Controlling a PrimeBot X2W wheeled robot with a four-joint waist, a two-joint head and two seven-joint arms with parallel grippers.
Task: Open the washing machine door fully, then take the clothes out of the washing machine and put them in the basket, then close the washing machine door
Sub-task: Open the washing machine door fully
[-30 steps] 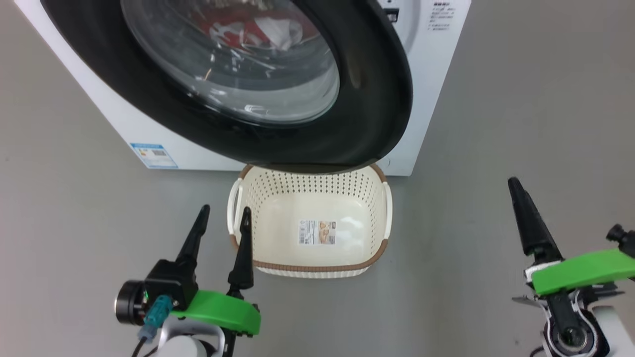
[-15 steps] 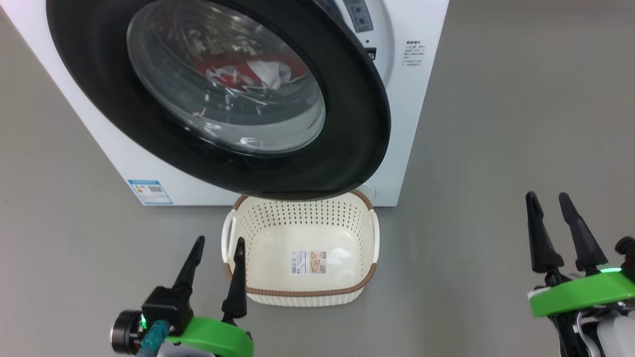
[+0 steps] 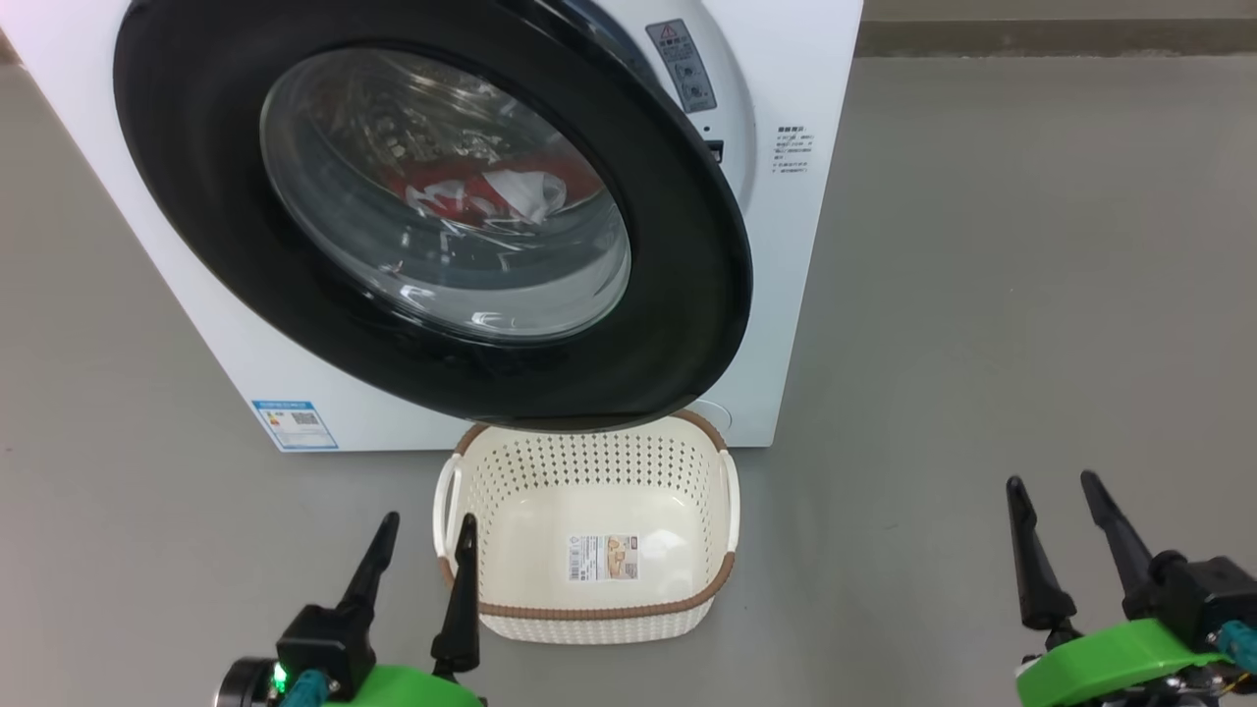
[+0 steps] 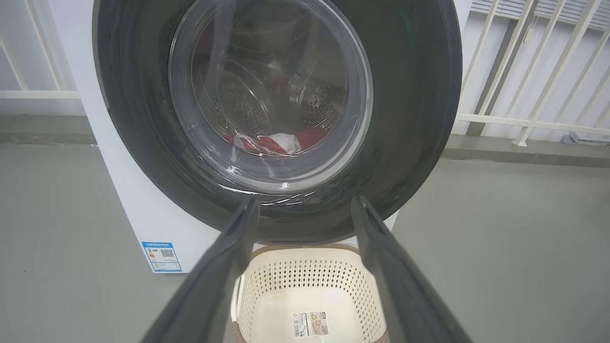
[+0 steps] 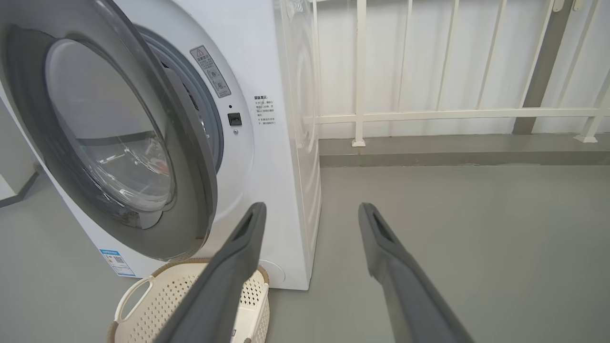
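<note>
The white washing machine [image 3: 795,255] stands ahead with its black-rimmed door [image 3: 678,324] swung partly ajar, hanging over the far end of the basket [image 3: 589,614]. Red and white clothes [image 3: 471,196] show through the glass inside the drum, also in the left wrist view as clothes [image 4: 271,142]. The cream basket [image 4: 310,290] sits on the floor, empty apart from its label. My left gripper [image 3: 422,525] is open just left of the basket. My right gripper [image 3: 1053,486] is open over bare floor far to the right. The door's gap [image 5: 200,119] shows in the right wrist view.
Grey floor [image 3: 982,295] spreads wide to the right of the machine. A white railing [image 5: 429,114] runs behind it along a low kerb. A blue label [image 3: 293,424] marks the machine's lower left front.
The head camera has tilted up, so the machine, door and basket sit lower in view. Both grippers show lower, and the right one now shows both its fingers.
</note>
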